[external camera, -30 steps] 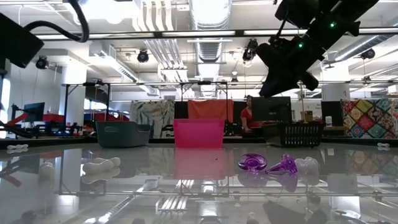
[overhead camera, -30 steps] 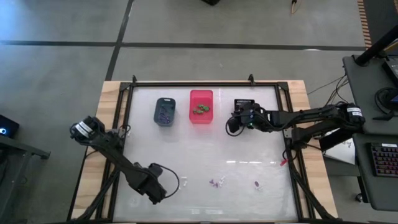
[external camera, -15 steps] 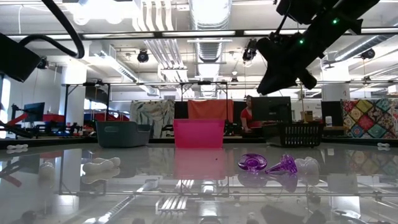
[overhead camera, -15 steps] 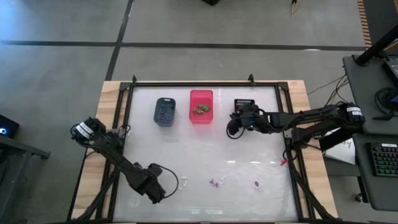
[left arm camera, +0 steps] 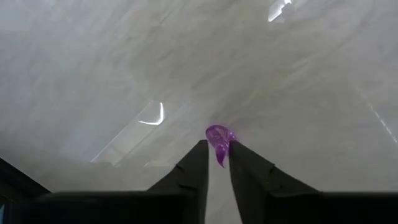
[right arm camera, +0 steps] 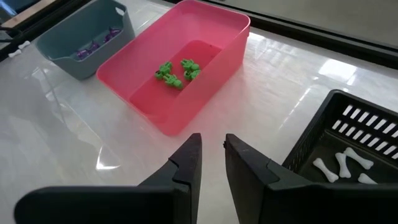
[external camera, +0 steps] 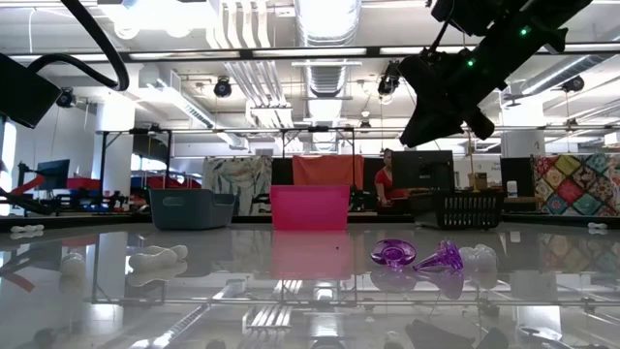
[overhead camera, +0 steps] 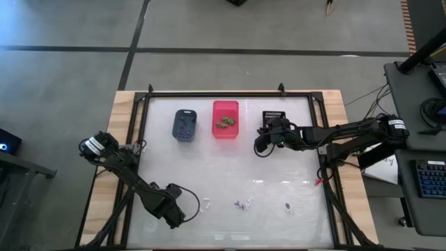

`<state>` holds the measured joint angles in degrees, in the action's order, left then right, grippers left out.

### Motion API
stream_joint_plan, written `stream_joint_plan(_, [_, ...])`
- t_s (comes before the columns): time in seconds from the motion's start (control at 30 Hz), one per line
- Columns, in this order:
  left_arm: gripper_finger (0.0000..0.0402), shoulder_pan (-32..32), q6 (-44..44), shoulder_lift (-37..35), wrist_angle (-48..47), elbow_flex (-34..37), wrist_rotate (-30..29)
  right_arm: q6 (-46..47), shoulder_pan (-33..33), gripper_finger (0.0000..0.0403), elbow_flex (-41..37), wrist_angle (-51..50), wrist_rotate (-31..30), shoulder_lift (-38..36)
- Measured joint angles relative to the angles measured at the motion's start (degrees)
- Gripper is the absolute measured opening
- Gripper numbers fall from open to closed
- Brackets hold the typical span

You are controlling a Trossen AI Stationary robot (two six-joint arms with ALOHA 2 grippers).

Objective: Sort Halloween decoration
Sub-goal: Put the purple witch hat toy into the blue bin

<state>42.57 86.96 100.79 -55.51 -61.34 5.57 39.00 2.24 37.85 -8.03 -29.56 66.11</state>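
Your left end effector (left arm camera: pixel 216 163) has pinched a purple trinket (left arm camera: pixel 219 139) off the counter (left arm camera: pixel 124 56), narrow grip suiting something so tiny.

- Left gripper (left arm camera: pixel 218 155) fingers (left arm camera: pixel 194 167) closed in on a purple trinket (left arm camera: pixel 219 137).
- Right gripper (overhead camera: pixel 256 145) barely moved, staying near the black bin (overhead camera: pixel 274 115).

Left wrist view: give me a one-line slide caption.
Left gripper pinching a small purple trinket between its fingertips just above the glossy white table.
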Motion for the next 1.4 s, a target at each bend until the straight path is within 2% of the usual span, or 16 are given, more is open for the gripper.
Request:
stream_joint_plan(0.13, [0.0006, 0.0, -1.0, -0.3, 0.0, 0.0, 0.0, 0.0, 0.0, 0.0061, 0.0, 0.0, 0.0, 0.0])
stream_joint_plan(0.3, [0.0001, 0.0, -2.5, -2.3, -0.2, 0.0, -2.0, 0.0, -0.3, 0.0061, 0.0, 0.0, 0.0, 0.0])
stream_joint_plan(0.4, [0.0001, 0.0, -4.7, -4.8, -0.6, -0.2, -6.2, 0.0, -0.5, 0.0061, 0.0, -0.1, 0.0, 0.0])
stream_joint_plan(0.53, [0.0000, -1.0, -9.9, -9.4, -1.7, -0.5, -17.5, 0.0, -1.3, 0.0061, 0.0, -0.2, 0.0, 0.0])
stream_joint_plan(0.63, [0.0000, -3.5, -14.3, -13.2, -4.6, -0.4, -30.3, 0.0, -1.9, 0.0061, 0.0, -0.2, 0.0, 0.0])
stream_joint_plan(0.8, [0.0000, -9.8, -19.6, -20.1, -15.1, -0.3, -53.2, 0.1, -2.0, 0.0061, 0.0, -0.2, 0.0, 0.0])
stream_joint_plan(0.87, [0.0000, -14.6, -22.7, -22.8, -17.8, 0.0, -58.3, 0.7, -2.0, 0.0061, 0.0, -0.2, 0.0, 0.0])
stream_joint_plan(0.97, [0.0000, -23.5, -30.9, -26.0, -16.8, 0.3, -61.8, 0.8, -2.1, 0.0061, 0.0, -0.1, 0.0, 0.0])
stream_joint_plan(1.03, [0.0000, -30.3, -39.8, -27.1, -13.5, 0.4, -61.6, 1.0, -2.1, 0.0061, 0.0, -0.1, 0.0, 0.0])
stream_joint_plan(1.1, [0.0000, -37.5, -49.9, -27.3, -9.5, 0.4, -57.7, 1.0, -2.1, 0.0061, 0.0, -0.1, 0.0, 0.0])
stream_joint_plan(1.3, [0.0000, -57.8, -76.1, -24.9, 4.0, 1.9, -33.8, 1.1, -2.1, 0.0061, 0.0, 0.0, 0.0, 0.0])
stream_joint_plan(1.4, [0.0000, -65.4, -82.9, -22.2, 8.0, 2.4, -27.1, 1.1, -2.1, 0.0061, 0.0, 0.0, 0.0, 0.0])
